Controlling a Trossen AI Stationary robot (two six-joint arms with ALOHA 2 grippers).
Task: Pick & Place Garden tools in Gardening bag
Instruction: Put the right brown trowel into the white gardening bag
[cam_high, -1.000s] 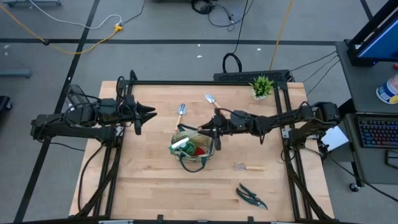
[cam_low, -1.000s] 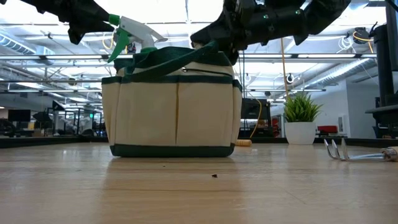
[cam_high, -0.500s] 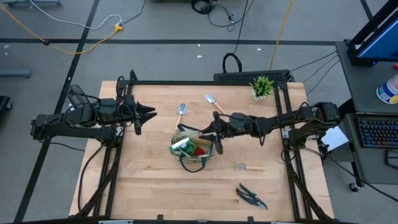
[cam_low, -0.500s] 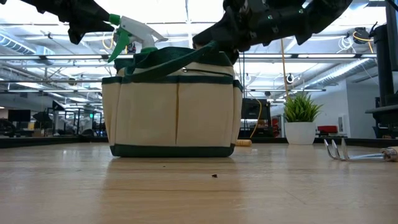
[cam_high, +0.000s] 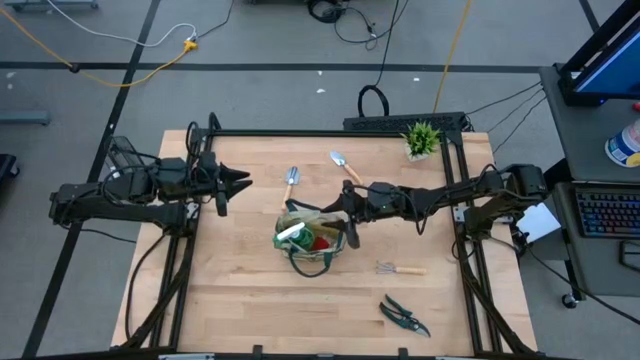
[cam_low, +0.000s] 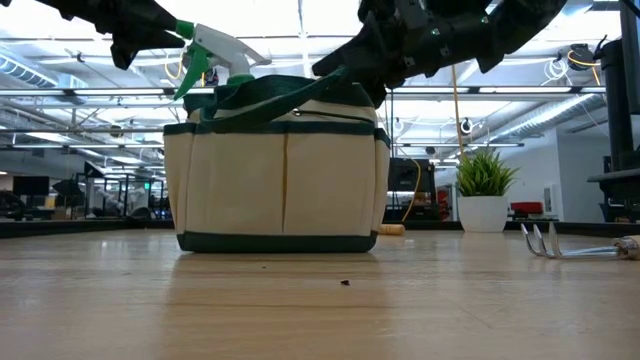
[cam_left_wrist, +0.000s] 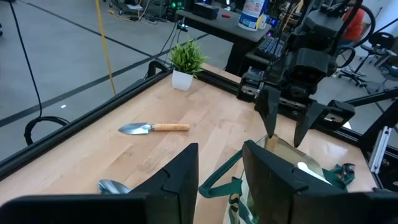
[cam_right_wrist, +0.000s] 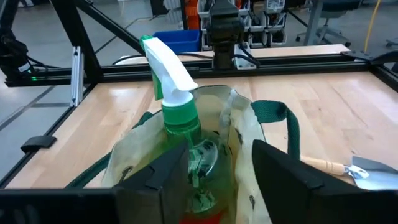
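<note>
Right gripper (cam_high: 347, 215) hangs over the bag (cam_high: 311, 240) rim, fingers apart, nothing between them. Spray bottle (cam_right_wrist: 180, 118) stands upright in the bag just ahead of it. Left gripper (cam_high: 240, 183) waits well off to the bag's side, fingers parted, empty. Trowel (cam_high: 343, 163), hand rake (cam_high: 398, 268) and shears (cam_high: 404, 316) lie on the table (cam_high: 240, 290).

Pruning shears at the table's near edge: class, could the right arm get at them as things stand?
Probably yes: the pruning shears lie alone on bare table, and the right gripper, open over the gardening bag, holds nothing.
</note>
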